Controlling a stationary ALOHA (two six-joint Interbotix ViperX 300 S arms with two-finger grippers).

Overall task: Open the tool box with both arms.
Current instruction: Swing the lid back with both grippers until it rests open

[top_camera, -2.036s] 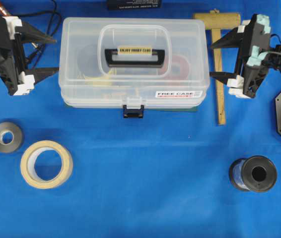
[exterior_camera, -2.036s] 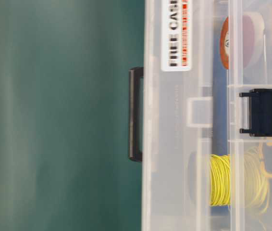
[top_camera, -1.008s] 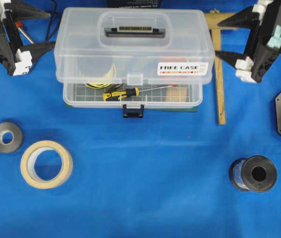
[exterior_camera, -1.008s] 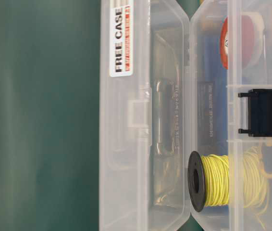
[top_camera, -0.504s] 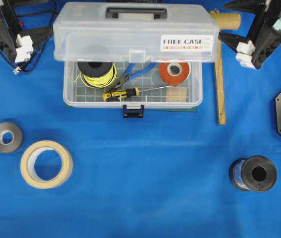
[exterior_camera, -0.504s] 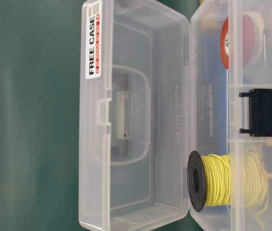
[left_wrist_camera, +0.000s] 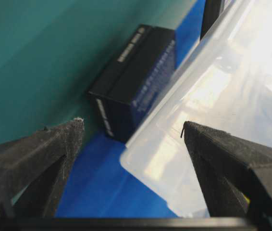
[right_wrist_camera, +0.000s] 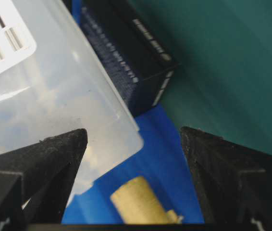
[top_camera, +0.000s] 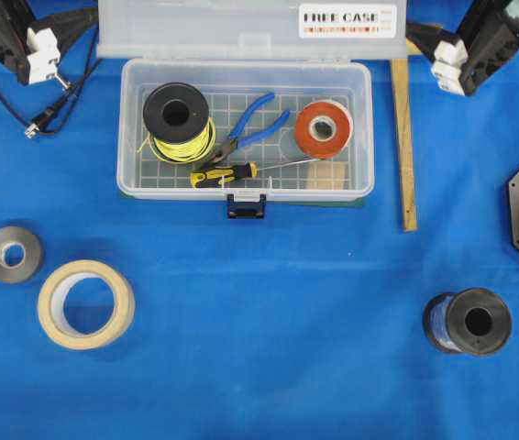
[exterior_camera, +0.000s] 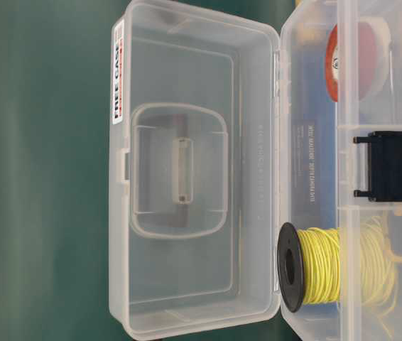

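Left gripper (left_wrist_camera: 132, 132): spread wide at lid's left corner, grasping nothing.
Tool box (top_camera: 246, 179): top centre of cloth, lid (top_camera: 250, 27) upright.
Right gripper (right_wrist_camera: 133, 132): spread, empty, beside right corner.
Risk: unsupported lid may drop shut; a withdrawing finger could clip it.

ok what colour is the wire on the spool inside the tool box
Yellow, wound on a black spool; the overhead exterior view shows it best.

Both arms black: left gripper (top_camera: 67, 23) has white fittings, right gripper (top_camera: 422, 37) white and teal fittings.
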